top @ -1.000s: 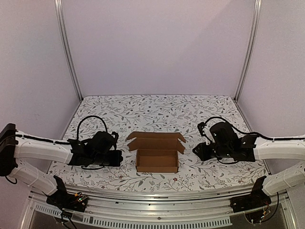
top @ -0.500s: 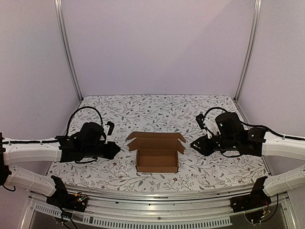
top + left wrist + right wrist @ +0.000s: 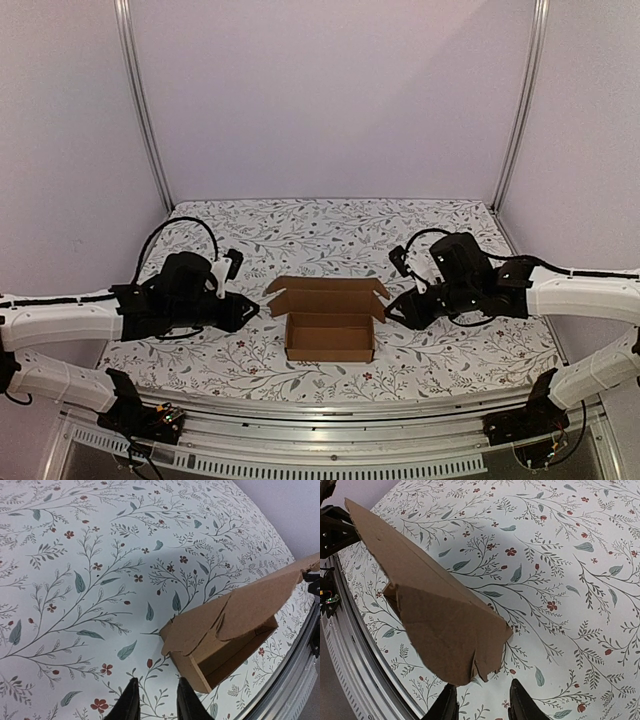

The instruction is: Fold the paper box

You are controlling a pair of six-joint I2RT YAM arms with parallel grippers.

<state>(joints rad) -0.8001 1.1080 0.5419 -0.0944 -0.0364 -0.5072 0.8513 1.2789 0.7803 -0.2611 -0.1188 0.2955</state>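
**Top view.** The paper box (image 3: 330, 322) stands on the flowered table (image 3: 450, 372), about midway between my two claws and a little nearer the arm bases than the back wall. Its tray part is upright with the top open. The plain front wall faces the metal rail (image 3: 330, 412) at the near edge. Behind the tray the lid panel leans away, with a small ear flap spread at each end. My left claw (image 3: 246, 308) points at the box's left end and my right claw (image 3: 392, 312) at its right end. Each is near an ear flap and neither has cardboard between its fingers.

**Left wrist view.** The fingers (image 3: 131, 702) of my left claw (image 3: 156, 701) stand narrowly apart, with only tablecloth in the gap. The box (image 3: 225, 630) lies ahead and to the right of them, clear of the tips. Its open inside and one ear flap face this camera.

**Right wrist view.** The fingers (image 3: 522, 702) of my right claw (image 3: 482, 703) are parted somewhat wider and hold nothing. The box (image 3: 445, 630) fills the left of this view. Its flap's ragged corner hangs just above the gap between the fingers. I cannot tell whether it touches them.
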